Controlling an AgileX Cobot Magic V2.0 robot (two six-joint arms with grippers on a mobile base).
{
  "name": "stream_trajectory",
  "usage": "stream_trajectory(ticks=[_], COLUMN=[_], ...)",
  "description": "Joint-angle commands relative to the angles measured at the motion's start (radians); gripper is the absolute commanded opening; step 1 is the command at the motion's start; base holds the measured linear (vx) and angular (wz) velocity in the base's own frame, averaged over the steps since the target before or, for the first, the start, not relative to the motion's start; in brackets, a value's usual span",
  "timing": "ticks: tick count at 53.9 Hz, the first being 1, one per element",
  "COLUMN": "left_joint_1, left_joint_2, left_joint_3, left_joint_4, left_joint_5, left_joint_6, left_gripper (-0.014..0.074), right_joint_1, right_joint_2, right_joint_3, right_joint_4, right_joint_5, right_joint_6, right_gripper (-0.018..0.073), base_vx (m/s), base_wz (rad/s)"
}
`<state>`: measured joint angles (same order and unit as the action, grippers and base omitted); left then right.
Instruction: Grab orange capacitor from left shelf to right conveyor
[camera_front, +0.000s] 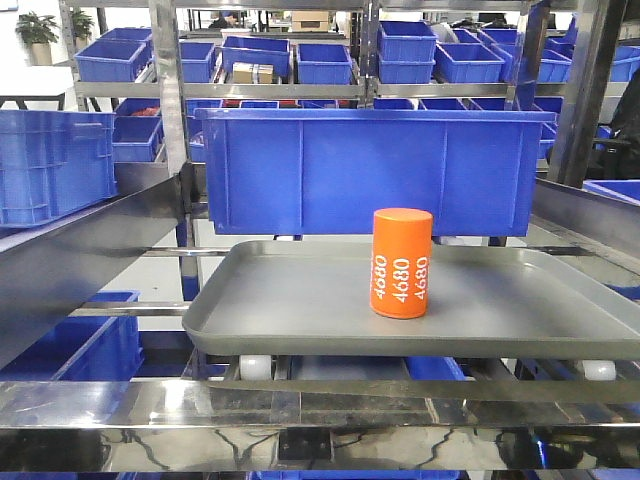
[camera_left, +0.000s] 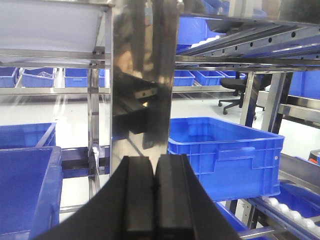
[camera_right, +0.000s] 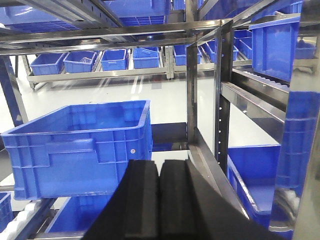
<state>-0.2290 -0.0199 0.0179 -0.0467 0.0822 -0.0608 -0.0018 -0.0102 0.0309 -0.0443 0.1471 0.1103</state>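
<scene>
The orange capacitor (camera_front: 401, 263) stands upright on the wide grey tray (camera_front: 300, 310) of the steel-framed left shelf (camera_front: 300, 405), near the tray's middle, with white "4680" on its side. No gripper shows in the front view. My left gripper (camera_left: 154, 165) is shut and empty, its black pads pressed together, facing a shiny steel post (camera_left: 145, 75). My right gripper (camera_right: 159, 167) is shut and empty, facing a blue bin (camera_right: 80, 145) and a steel upright (camera_right: 191, 75). The right conveyor is partly in view.
A large blue bin (camera_front: 375, 170) stands right behind the tray. More blue bins (camera_front: 55, 165) fill the racks on all sides. A steel front rail (camera_front: 150, 400) crosses below the tray. A blue bin (camera_left: 225, 155) sits right of the left gripper. An office chair (camera_left: 237, 87) stands far back.
</scene>
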Motion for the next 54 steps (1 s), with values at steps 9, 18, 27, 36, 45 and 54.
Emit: stream_trajectory(ticks=[9, 18, 27, 36, 45, 54], left_joint_1=[-0.008, -0.008, -0.008, -0.008, -0.008, -0.008], left_joint_2=[-0.005, -0.005, -0.005, -0.005, -0.005, -0.005], left_joint_3=[-0.03, -0.03, -0.03, -0.03, -0.03, -0.03], left_joint_4=[-0.005, -0.005, -0.005, -0.005, -0.005, -0.005], left_joint_5=[-0.082, -0.082, -0.082, -0.082, -0.082, -0.082], left_joint_6=[-0.006, -0.006, -0.006, -0.006, -0.006, -0.006], left_gripper=[-0.0006, -0.0006, -0.0006, -0.0006, -0.0006, -0.0006], right_joint_1=[-0.006, -0.006, -0.006, -0.006, -0.006, -0.006], right_joint_2=[-0.007, -0.007, -0.007, 0.002, 0.155, 0.416], right_joint_3=[0.01, 0.005, -0.089, -0.34, -0.677, -0.915], right_joint_4=[-0.005, -0.005, -0.016, -0.059, -0.067, -0.069], right_joint_5=[-0.09, -0.211, -0.291, -0.156, 0.018, 0.118], right_joint_6=[-0.005, -0.005, -0.009, -0.034, -0.034, -0.034], right_gripper=[-0.0012, -0.0012, -0.0012, -0.0012, -0.0012, -0.0012], base_vx=[0.0, 0.0, 0.0, 0.0, 0.0, 0.0], base_wz=[0.0, 0.0, 0.0, 0.0, 0.0, 0.0])
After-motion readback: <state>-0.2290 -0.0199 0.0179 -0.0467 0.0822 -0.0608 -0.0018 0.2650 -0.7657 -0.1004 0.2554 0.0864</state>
